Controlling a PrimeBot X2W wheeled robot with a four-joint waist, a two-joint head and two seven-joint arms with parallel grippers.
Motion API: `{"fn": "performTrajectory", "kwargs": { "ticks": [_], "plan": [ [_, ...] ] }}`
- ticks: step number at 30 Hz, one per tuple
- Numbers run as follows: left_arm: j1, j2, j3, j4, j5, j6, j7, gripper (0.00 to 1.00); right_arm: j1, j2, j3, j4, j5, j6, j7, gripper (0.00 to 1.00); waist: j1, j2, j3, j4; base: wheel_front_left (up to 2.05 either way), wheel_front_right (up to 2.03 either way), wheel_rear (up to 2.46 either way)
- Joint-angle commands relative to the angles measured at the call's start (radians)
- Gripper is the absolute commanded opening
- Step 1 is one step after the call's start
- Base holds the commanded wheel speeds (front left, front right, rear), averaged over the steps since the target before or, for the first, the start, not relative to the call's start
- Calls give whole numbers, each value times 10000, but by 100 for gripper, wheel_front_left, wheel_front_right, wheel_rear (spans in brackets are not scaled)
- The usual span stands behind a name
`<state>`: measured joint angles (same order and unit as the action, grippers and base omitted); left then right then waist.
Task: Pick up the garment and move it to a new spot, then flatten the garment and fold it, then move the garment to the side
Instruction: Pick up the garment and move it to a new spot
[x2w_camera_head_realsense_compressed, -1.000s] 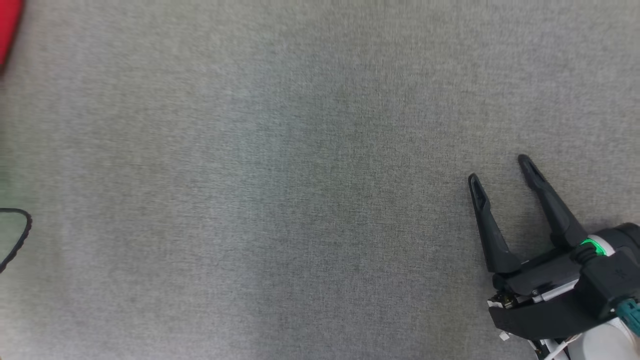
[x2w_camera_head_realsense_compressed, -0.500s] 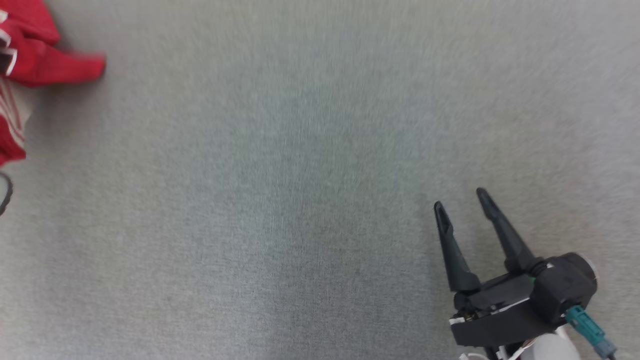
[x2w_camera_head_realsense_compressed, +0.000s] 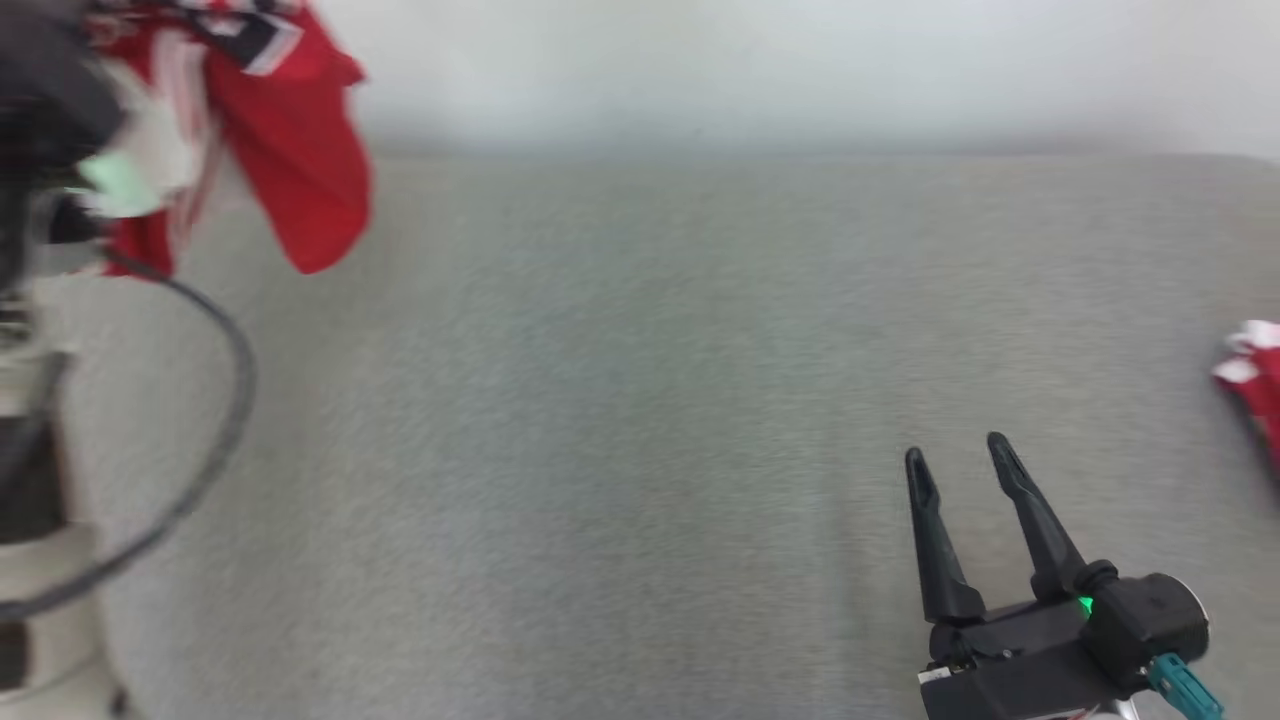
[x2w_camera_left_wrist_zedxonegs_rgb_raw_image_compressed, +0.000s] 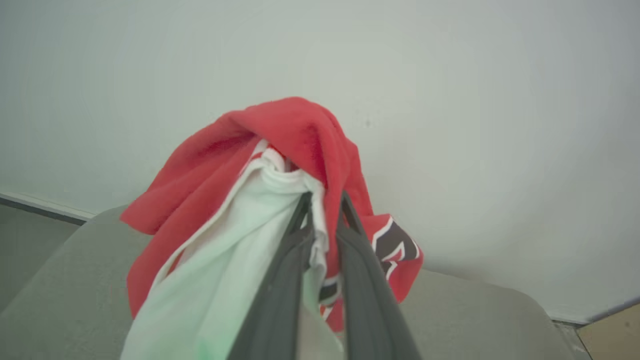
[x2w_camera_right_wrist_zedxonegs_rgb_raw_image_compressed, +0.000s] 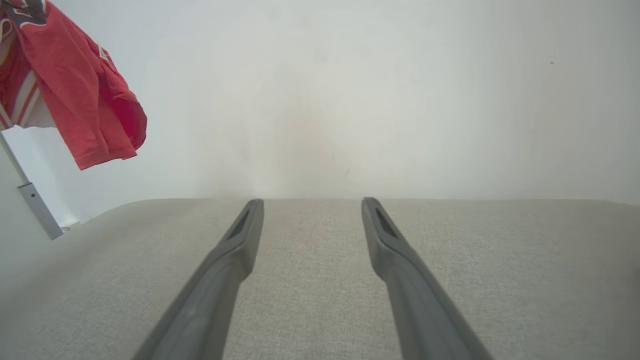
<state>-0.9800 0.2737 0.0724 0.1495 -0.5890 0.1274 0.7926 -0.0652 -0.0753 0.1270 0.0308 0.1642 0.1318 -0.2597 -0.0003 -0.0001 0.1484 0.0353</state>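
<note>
The garment is red with white and dark trim, and it hangs in the air at the upper left of the head view. In the left wrist view my left gripper is shut on the garment, whose red cloth drapes over the fingertips while its white inside hangs down to the left. The garment also shows at the upper left of the right wrist view, lifted off the table. My right gripper stands open over the grey table at the lower right, with nothing between its fingers.
A second red and white cloth lies at the table's right edge. The table's far edge meets a pale wall. My left arm and its dark cable fill the left side of the head view.
The head camera has tilted up, bringing the wall and the table's far edge into view. The garment has risen higher in my left gripper. The right gripper stays open.
</note>
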Motion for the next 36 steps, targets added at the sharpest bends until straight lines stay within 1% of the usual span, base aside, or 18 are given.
{"fn": "performTrajectory", "kwargs": {
  "ticks": [1,4,7,10,14,16,22,24,26,29,32,33,34,35,36],
  "plan": [
    [182,-257,-185,-208,-115,-83,67,0,241,57,-108,-35,-87,-27,-32,100,3,1,-1009,-1335,0,0,0],
    [413,-735,-514,-402,-402,-185,274,0,404,112,-273,-59,-69,-27,-41,100,3,1,-1203,-1855,0,0,0],
    [678,-1074,-782,-577,-547,-205,338,0,516,157,-267,-119,-27,-27,-43,100,3,1,-1291,-2346,0,0,0],
    [1085,-1387,-1079,-611,-569,-284,235,0,621,183,-249,-160,-9,-27,-47,100,3,1,-1369,-2755,0,0,0],
    [2025,-1793,-1356,-479,-701,-358,-198,0,713,199,-288,-197,1,-27,-49,100,3,1,-1456,-3243,0,0,0],
    [2294,-1865,-1404,-437,-751,-354,-339,0,728,200,-291,-206,-2,-27,-51,100,3,1,-1454,-3355,0,0,0],
    [3911,-2126,-1781,337,-772,-438,-1621,0,780,214,-195,-322,-15,-27,28,100,3,1,-1327,-3916,0,0,0],
    [4371,-2147,-1990,800,-622,-476,-2131,0,761,216,-131,-351,-1,-27,46,100,3,1,-1257,-4043,0,0,0],
    [4776,-2172,-2139,1319,-694,-420,-2650,0,729,217,-86,-362,18,-27,73,100,3,1,-1167,-4153,0,0,0],
    [5204,-2216,-2278,2168,-727,-371,-3728,0,641,222,70,-368,26,-27,92,100,3,1,-1057,-4314,0,0,0],
    [5455,-2229,-2524,3065,-627,-446,-4633,0,600,180,137,-340,40,-27,116,100,3,1,-1043,-4421,0,0,0],
    [5451,-2228,-2644,3295,-547,-492,-4910,3,597,156,129,-324,44,-27,126,100,3,1,-1049,-4431,0,0,0],
    [5448,-2234,-2793,3543,-450,-538,-5169,46,600,140,127,-314,46,-27,135,100,3,1,-1068,-4429,0,0,0],
    [5445,-2233,-2905,3740,-388,-588,-5426,100,615,127,104,-310,39,-27,150,100,3,1,-1087,-4417,0,0,0],
    [5417,-2231,-3006,3919,-332,-662,-5716,100,650,112,69,-306,30,-27,165,100,3,1,-1113,-4385,0,0,0]
  ]
}}
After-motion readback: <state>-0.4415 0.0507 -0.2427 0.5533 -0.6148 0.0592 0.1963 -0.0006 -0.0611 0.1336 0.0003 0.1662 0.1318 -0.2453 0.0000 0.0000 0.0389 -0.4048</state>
